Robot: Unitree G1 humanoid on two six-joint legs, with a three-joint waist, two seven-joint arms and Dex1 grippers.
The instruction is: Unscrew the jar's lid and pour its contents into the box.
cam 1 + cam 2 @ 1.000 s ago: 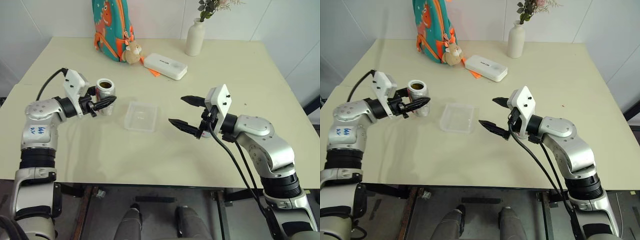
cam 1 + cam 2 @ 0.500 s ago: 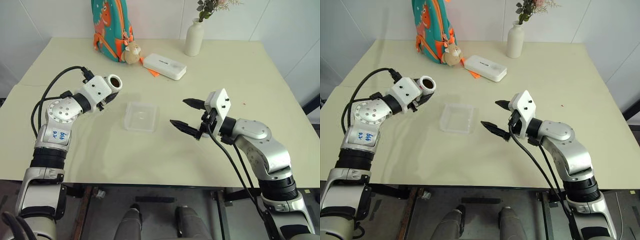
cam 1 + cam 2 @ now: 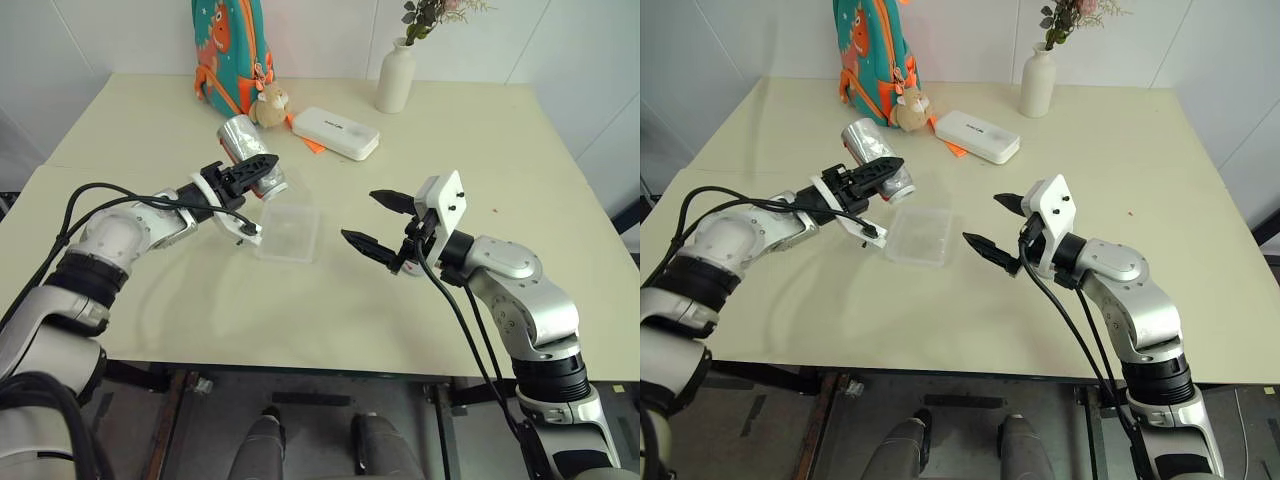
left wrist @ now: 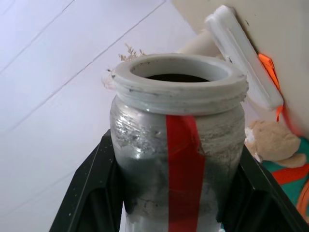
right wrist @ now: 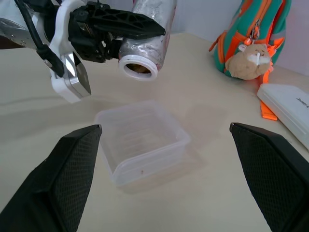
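Right wrist view: left fingers [image 5: 126,25] clamp tipped jar [image 5: 145,43]; right fingers [image 3: 370,219] wide, empty.

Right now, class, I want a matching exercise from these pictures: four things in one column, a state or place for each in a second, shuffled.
Things:
1. jar
2. box
3. right gripper
4. white case

States:
a. lying closed near the vase
b. open, holding nothing
c. tilted, mouth uncapped, in the left gripper
d. flat on the table, below the jar's mouth

Pairs: 1-c, 2-d, 3-b, 4-a
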